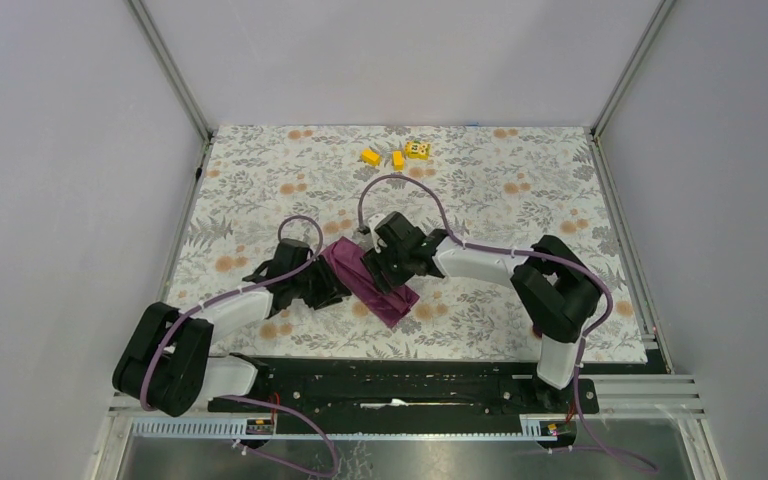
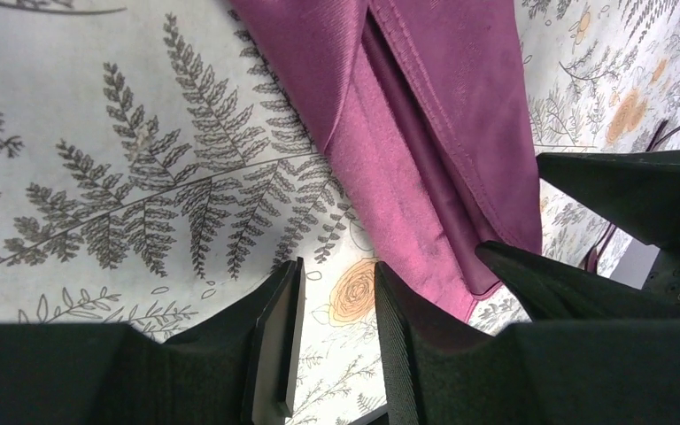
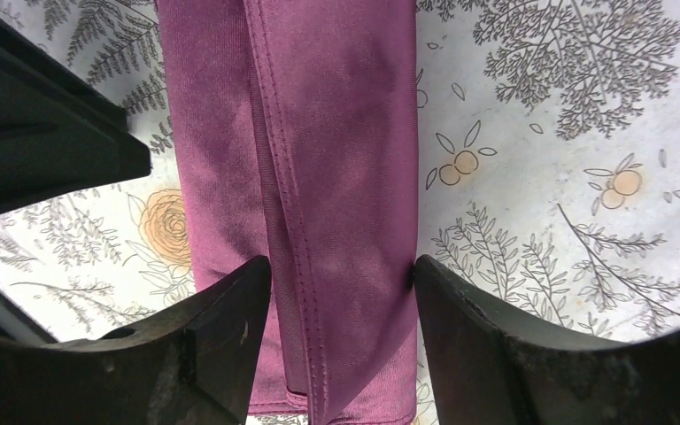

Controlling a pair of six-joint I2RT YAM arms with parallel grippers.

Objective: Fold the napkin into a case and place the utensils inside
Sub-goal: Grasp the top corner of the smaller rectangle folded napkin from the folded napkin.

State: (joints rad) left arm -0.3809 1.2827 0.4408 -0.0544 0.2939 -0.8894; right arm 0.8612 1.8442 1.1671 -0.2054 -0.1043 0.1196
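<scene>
On the bench (image 1: 520,200) the napkin (image 3: 319,133) lies folded narrow, case-folding likely underway; right tool (image 3: 341,266) gapes astride it, left tool (image 2: 336,274) half-open, both empty; next: pinch an edge.

No lettering can be read in any view.
The closest thing to a marking is on one yellow block (image 1: 418,150), upper middle of the top view: dark specks on its face, too small to make out. The napkin (image 3: 336,177) shows only a stitched hem. The floral tablecloth (image 1: 520,190) over the desk carries only printed ferns and blossoms.
</scene>
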